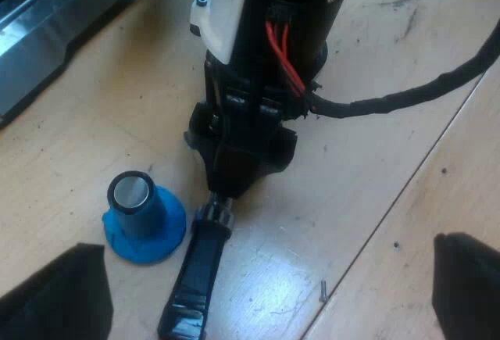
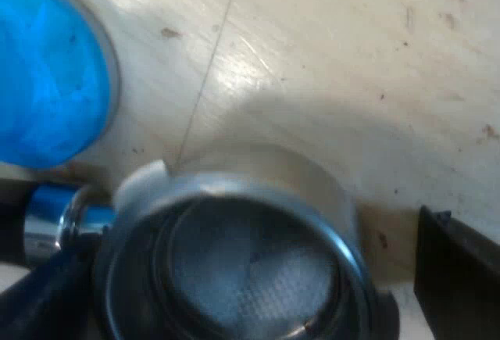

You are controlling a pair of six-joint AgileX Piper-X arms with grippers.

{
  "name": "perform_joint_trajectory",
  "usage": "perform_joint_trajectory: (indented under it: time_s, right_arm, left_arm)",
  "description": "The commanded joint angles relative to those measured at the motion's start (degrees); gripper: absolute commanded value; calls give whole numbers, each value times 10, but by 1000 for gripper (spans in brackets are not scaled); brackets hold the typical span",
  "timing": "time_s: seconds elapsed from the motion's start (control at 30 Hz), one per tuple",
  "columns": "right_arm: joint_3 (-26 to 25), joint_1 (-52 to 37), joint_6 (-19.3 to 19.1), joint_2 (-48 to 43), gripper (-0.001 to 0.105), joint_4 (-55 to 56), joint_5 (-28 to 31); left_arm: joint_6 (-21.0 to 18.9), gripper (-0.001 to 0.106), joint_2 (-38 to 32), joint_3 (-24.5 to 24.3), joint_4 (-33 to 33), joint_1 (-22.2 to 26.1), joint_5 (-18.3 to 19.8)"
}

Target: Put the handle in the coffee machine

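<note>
Pale wood counter (image 1: 375, 223) under everything, a bit scuffed, with a seam running across it. Your left claw (image 1: 258, 289) hangs wide open above it and holds nothing. Its two black fingers (image 1: 47, 297) are far apart, with the other arm between them.

Your right claw (image 1: 234, 172) is down over the head end of the holder (image 1: 221, 213), so the head itself is hidden from the left wrist view. The dark handle (image 1: 195, 277) pokes out from under the claw, low at the counter and just beside the blue tamper (image 1: 144, 215), which stands upright on its wide base. The handle's tip is cut off, so you can't tell how it ends.

From the right wrist view you look straight down into the holder's metal basket (image 2: 246, 273). The right claw (image 2: 250, 301) is spread wide with the basket between its fingers. One finger (image 2: 461, 277) sits just clear of the rim. The other is a dark blur by the holder's neck, and you can't tell whether it touches. The tamper (image 2: 47, 74) is close by.

The espresso machine (image 1: 35, 35) is mostly cut off. What you can see is a metal edge, well apart from the holder. So the holder is out at the counter, not in the machine.
</note>
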Motion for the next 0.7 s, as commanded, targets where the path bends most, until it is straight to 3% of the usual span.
perform_joint_trajectory:
  time_s: [0.03,0.4,0.7]
  right_arm:
    - [-1,0,-16,1,78,-4,3]
    - [-1,0,-63,1,78,-4,3]
    - [-1,0,-64,1,78,-4,7]
  left_arm:
    - [4,85,-1,0,-4,1,5]
    - [4,85,-1,0,-4,1,5]
    - [4,85,-1,0,-4,1,5]
